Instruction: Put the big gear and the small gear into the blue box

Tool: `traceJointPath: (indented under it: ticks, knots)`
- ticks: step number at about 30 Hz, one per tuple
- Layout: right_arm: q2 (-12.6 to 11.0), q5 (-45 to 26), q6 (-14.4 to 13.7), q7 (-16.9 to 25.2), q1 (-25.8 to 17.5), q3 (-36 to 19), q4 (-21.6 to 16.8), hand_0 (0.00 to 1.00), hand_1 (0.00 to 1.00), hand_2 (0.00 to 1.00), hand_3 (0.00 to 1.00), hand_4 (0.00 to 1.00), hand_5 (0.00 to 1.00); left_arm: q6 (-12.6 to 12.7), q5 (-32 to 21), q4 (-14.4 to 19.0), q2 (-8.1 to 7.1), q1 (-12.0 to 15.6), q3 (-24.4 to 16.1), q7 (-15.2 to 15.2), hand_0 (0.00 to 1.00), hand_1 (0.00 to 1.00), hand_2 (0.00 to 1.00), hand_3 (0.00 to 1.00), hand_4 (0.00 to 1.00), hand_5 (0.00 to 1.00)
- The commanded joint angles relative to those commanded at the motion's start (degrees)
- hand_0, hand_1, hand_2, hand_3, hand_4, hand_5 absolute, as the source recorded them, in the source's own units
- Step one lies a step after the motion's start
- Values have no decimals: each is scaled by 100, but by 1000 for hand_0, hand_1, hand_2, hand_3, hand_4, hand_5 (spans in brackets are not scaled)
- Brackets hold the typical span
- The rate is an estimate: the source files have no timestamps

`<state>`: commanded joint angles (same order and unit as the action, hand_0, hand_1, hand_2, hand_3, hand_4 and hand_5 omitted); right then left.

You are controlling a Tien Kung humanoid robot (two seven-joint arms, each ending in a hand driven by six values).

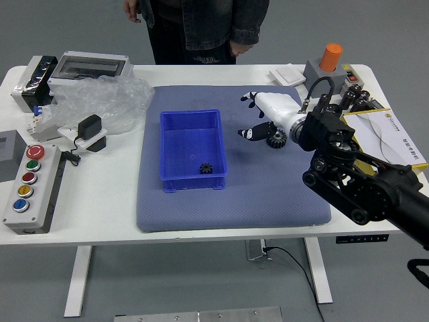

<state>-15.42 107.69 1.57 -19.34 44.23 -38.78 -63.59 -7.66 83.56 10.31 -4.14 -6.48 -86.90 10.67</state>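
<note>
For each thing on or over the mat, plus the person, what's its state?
Blue box: upright, open-topped
Small gear: inside the blue box
Big gear: on the mat, partly hidden
Right hand: open, over the big gear
Mat: flat
Person: standing, hands lowered

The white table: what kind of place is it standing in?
Probably a robotics lab or test room: a black robot arm reaches over the table, which holds a button panel and a blue box.
</note>
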Motion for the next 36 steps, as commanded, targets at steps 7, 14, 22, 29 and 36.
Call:
traceJointPath:
  ticks: [7,14,22,29,36]
  knots:
    - [59,-111,-38,215,136,57,782,656,615,755,811,809,328,-10,30,0,-1,-15,-11,-1,728,679,693,697,436,20]
    - [222,-237,-135,423,206,107,1505,661,615,763,812,803,323,-10,32,0,1,-9,0,3,728,678,694,698,438,21]
    - [414,-344,-173,572,280,138,2170,665,611,761,808,800,323,-9,29,0,9,-8,9,4,728,678,695,698,439,23]
    - [491,-380,-161,592,304,144,2388,663,611,760,799,798,323,-6,24,0,9,-12,14,2,727,677,696,700,440,23]
    - [559,-393,-169,577,302,164,2457,668,602,744,794,798,327,-10,29,0,13,-20,11,2,727,677,696,701,443,27]
